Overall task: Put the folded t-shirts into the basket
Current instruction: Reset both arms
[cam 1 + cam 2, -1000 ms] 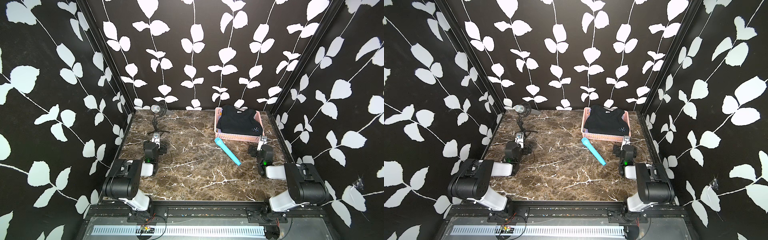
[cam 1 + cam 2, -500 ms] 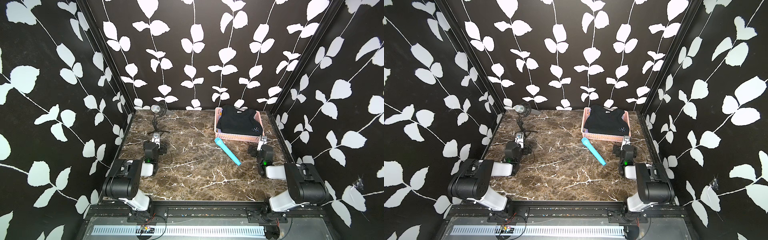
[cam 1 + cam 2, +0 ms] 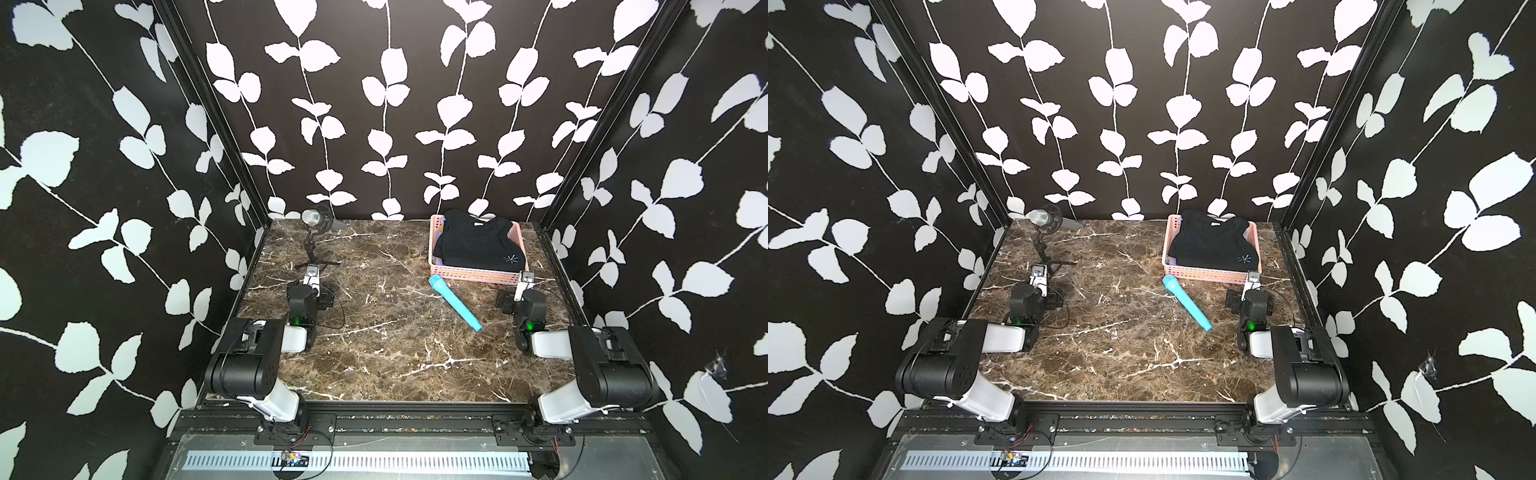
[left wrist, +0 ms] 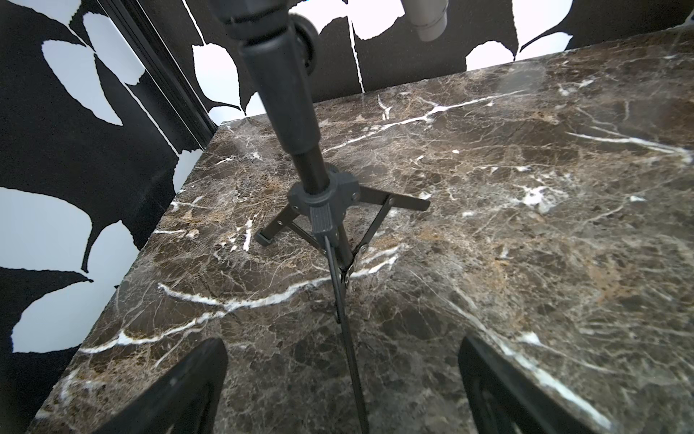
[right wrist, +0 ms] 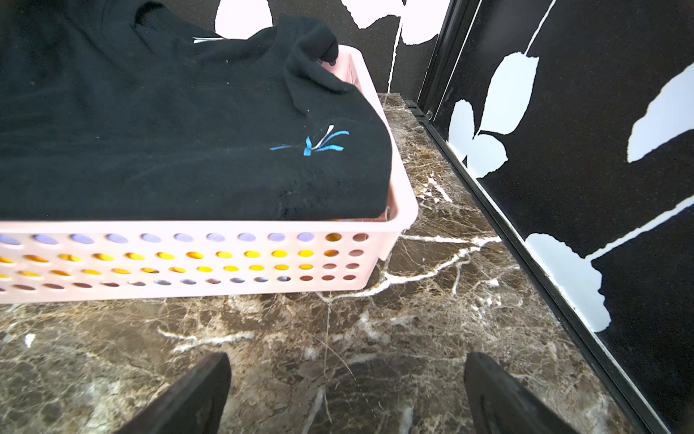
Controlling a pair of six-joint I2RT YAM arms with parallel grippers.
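Both left arm (image 3: 254, 358) and right arm (image 3: 607, 365) crouch folded low, jaws spread.

The left arm (image 3: 249, 361) and right arm (image 3: 611, 374) share rounded black joints and white links (a green light (image 3: 296, 321) on each wrist).

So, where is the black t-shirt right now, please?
In both top views the black t-shirt lies topmost in the pink basket at the far right of the table, beyond the right gripper.

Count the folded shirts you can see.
1 plainly: the black shirt atop the basket. Behind its holes, lilac cloth and yellow cloth suggest others hidden underneath.
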